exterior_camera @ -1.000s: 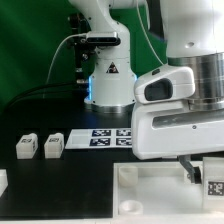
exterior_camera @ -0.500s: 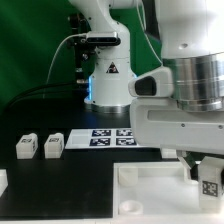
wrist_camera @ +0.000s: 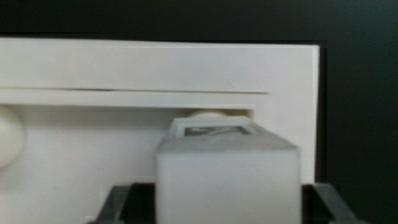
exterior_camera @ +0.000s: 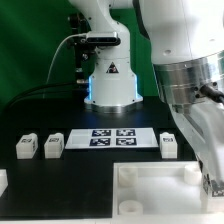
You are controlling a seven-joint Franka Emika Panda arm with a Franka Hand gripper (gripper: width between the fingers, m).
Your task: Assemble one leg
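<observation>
A: Where is the leg right now?

B: In the wrist view the small white plastic stubby leg block (wrist_camera: 222, 168) sits between the dark fingers (wrist_camera: 128, 203) of the tool (wrist_camera: 224, 205), which press against both its sides, so I read the tool as clenched on that leg. It stands on the large white square panel (wrist_camera: 160, 80), with the leg's far end in a round corner socket.

A: And from outside?

B: The arm's white body hides most of it. At the exterior view's right edge the tool (exterior_camera: 212, 183) reaches down beside the panel's (exterior_camera: 150, 185) corner, and only a dark tag patch shows there. Three more white tagged leg blocks stand on the black tabletop (exterior_camera: 70, 175): two (exterior_camera: 26, 147) (exterior_camera: 53, 144) on the exterior view's left, one (exterior_camera: 170, 144) just past the marker board (exterior_camera: 112, 138).

A: What could spoil it from here?

B: My guess: if the leg turns askew in the socket, it would jam or tilt in the fingers. Pushing on could shove the loose panel across the tabletop. Letting go before it seats could leave the leg toppled.
</observation>
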